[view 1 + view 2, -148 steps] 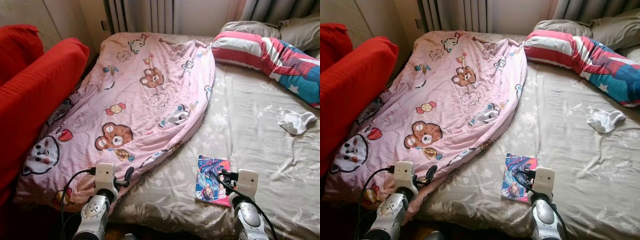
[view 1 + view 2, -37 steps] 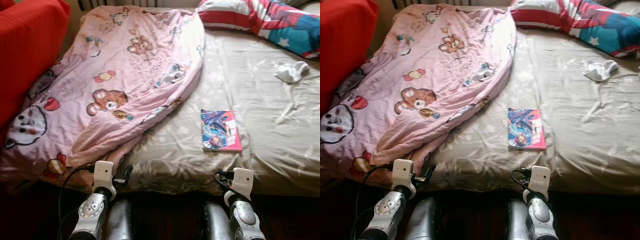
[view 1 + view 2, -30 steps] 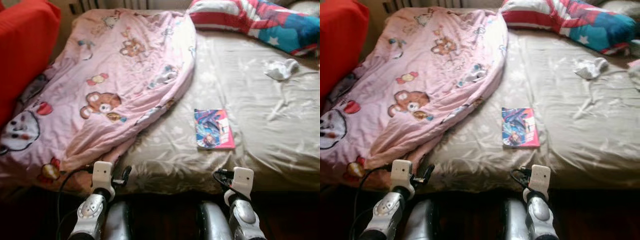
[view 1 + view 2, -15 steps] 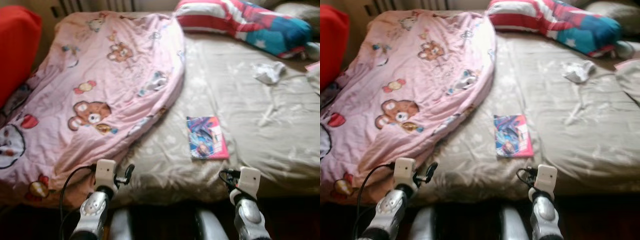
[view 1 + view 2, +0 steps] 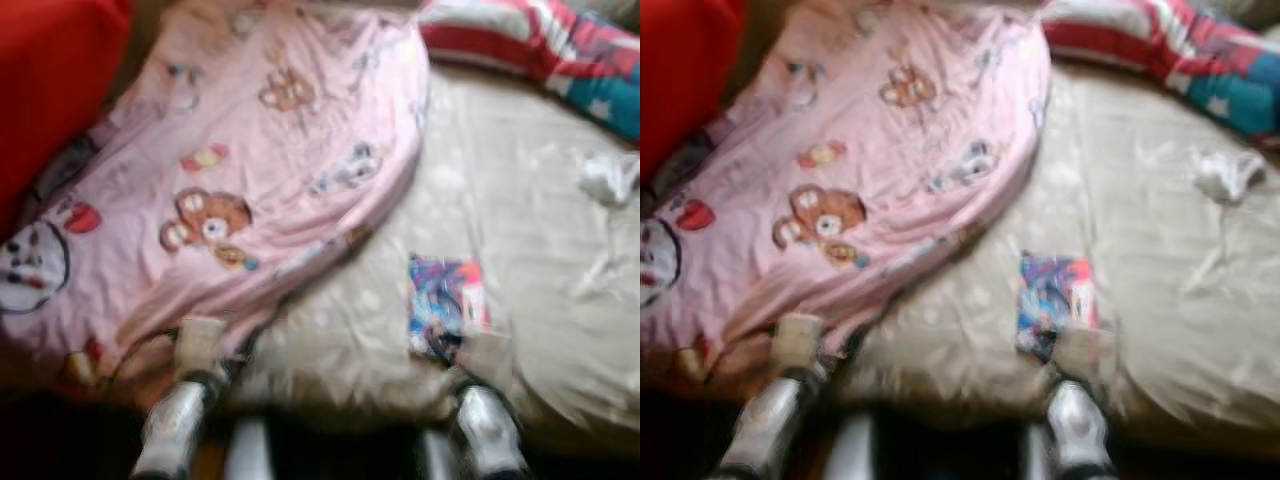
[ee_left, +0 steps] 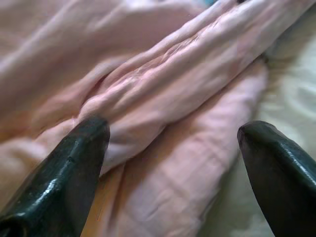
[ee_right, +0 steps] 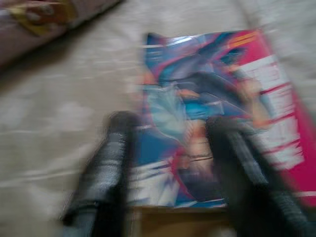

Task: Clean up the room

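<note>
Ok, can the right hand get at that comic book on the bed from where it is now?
Probably yes. The right hand hangs open just above the comic book, which lies flat on the bed sheet with nothing covering it.

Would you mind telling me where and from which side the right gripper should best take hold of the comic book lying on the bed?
Probably by its near short edge, coming from the foot of the bed. The comic book lies flat on the soft bedsheet, close to the mattress edge, and the right gripper, open, already hangs just over that near edge. One finger could press into the sheet under it, the other on the cover.
</note>
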Controlling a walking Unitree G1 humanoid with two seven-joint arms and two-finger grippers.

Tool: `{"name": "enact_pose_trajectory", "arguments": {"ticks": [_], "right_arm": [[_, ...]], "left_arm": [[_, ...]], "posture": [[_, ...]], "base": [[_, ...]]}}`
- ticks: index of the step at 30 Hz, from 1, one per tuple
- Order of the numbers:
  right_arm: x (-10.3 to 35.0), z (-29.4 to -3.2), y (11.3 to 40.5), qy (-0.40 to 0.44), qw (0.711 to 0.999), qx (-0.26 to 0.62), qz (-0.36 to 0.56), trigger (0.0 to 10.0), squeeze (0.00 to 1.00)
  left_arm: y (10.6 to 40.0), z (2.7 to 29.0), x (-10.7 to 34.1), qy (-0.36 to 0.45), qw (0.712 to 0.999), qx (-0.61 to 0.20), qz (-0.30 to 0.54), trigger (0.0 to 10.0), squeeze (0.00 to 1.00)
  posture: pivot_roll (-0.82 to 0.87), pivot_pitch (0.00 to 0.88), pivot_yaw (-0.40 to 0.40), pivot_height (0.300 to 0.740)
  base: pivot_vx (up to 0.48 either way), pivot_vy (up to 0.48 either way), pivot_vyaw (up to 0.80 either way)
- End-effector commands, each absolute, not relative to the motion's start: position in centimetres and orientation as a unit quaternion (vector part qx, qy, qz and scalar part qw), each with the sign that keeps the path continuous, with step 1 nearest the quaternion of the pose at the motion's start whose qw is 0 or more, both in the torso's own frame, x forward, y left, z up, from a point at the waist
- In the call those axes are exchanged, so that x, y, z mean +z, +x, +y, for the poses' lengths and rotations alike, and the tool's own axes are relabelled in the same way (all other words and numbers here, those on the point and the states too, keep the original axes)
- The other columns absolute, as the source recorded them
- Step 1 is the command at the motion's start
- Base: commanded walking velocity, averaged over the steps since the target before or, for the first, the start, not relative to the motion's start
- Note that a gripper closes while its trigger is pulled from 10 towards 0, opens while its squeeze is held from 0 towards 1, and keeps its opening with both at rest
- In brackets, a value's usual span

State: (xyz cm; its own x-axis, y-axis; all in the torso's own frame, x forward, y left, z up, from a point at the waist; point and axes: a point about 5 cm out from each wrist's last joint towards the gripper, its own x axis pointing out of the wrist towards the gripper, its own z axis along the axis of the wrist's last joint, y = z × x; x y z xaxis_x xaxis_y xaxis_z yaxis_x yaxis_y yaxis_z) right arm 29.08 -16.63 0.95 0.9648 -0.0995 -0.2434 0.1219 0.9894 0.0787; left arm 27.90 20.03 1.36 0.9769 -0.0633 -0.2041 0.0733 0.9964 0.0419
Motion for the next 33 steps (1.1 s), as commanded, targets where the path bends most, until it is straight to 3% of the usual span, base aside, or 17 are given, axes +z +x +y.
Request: {"name": "enact_pose_trajectory", "arguments": {"ticks": [1, 4, 5, 6, 7, 8, 20, 27, 28, 33], "right_arm": [[-0.7, -18.7, 27.3, 0.054, 0.982, -0.093, 0.153, 10.0, 0.0], [-0.4, -18.8, 27.6, 0.061, 0.983, -0.093, 0.15, 10.0, 0.0], [-0.2, -19.1, 27.8, 0.066, 0.982, -0.098, 0.146, 10.0, 0.54], [0.0, -19.3, 28.1, 0.073, 0.982, -0.103, 0.143, 10.0, 0.93], [0.0, -19.3, 28.1, 0.073, 0.982, -0.103, 0.143, 10.0, 0.93], [0.3, -19.5, 28.3, 0.083, 0.981, -0.108, 0.139, 10.0, 1.0], [2.3, -20.7, 30.3, 0.126, 0.977, -0.135, 0.109, 10.0, 1.0], [4.2, -21.7, 31.9, 0.178, 0.972, -0.134, 0.075, 10.0, 1.0], [4.5, -22.3, 32.0, 0.192, 0.969, -0.138, 0.068, 10.0, 0.0], [4.6, -22.8, 32.1, 0.218, 0.963, -0.144, 0.066, 10.0, 0.0]], "left_arm": [[28.0, 18.9, 1.2, 0.013, 0.993, -0.046, 0.103, 10.0, 0.0], [28.0, 18.8, 1.2, 0.013, 0.993, -0.047, 0.103, 10.0, 0.0], [28.0, 18.8, 1.2, 0.014, 0.994, -0.048, 0.102, 10.0, 0.0], [28.0, 18.8, 1.3, 0.014, 0.994, -0.048, 0.1, 10.0, 0.0], [28.0, 18.8, 1.3, 0.014, 0.994, -0.048, 0.1, 10.0, 0.0], [28.0, 18.9, 1.3, 0.014, 0.994, -0.048, 0.099, 10.0, 0.0], [27.6, 19.6, 1.6, 0.024, 0.995, -0.047, 0.086, 10.0, 0.0], [28.0, 20.0, 3.9, 0.039, 0.997, -0.053, 0.03, 10.0, 0.0], [28.0, 20.0, 4.4, 0.04, 0.998, -0.054, 0.018, 10.0, 0.0], [27.6, 20.1, 5.1, 0.046, 0.997, -0.06, 0.005, 10.0, 0.0]], "posture": [[0.08, 0.161, 0.022, 0.585], [0.1, 0.172, 0.024, 0.585], [0.1, 0.175, 0.024, 0.585], [0.11, 0.177, 0.024, 0.585], [0.11, 0.177, 0.024, 0.585], [0.11, 0.18, 0.025, 0.585], [0.14, 0.232, 0.046, 0.585], [0.19, 0.279, 0.074, 0.585], [0.21, 0.291, 0.079, 0.585], [0.23, 0.303, 0.091, 0.585]], "base": [[0.0, 0.0, 0.0], [0.0, 0.0, 0.0], [0.0, 0.0, 0.0], [0.0, 0.0, 0.0], [0.0, 0.0, 0.0], [0.0, 0.0, 0.0], [0.0, 0.0, 0.0], [0.0, 0.0, 0.0], [0.0, 0.0, 0.0], [0.0, 0.0, 0.0]]}}
